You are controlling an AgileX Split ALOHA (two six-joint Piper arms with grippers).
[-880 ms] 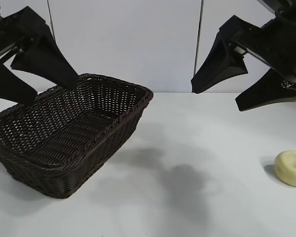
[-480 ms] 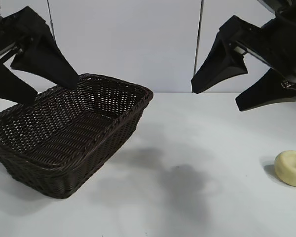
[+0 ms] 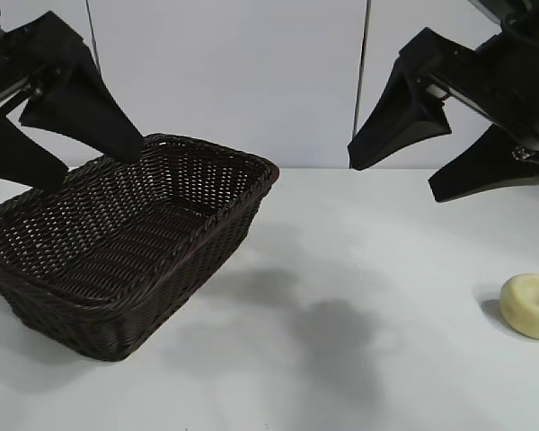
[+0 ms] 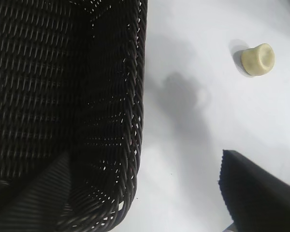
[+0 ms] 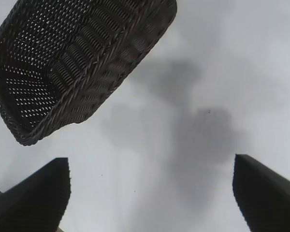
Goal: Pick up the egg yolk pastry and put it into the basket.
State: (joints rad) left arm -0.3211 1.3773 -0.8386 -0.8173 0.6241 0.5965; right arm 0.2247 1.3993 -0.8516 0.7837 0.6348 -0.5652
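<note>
Pastry: your egg yolk pastry (image 3: pixel 529 306) sits on the counter (image 3: pixel 359 359), well apart from the basket (image 3: pixel 117 251). Right end effector (image 3: pixel 442 180) hangs above, spread wide; left end effector (image 3: pixel 94 171), also spread, hovers over the basket.

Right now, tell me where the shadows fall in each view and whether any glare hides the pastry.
Exterior view: soft grey shadows lie on the table between the basket and the egg yolk pastry, which casts a small shadow of its own; no glare on it. Left wrist view: a grey blotch beside the basket, pastry plainly lit. Right wrist view: broad dark patches on the table; pastry not seen.
</note>
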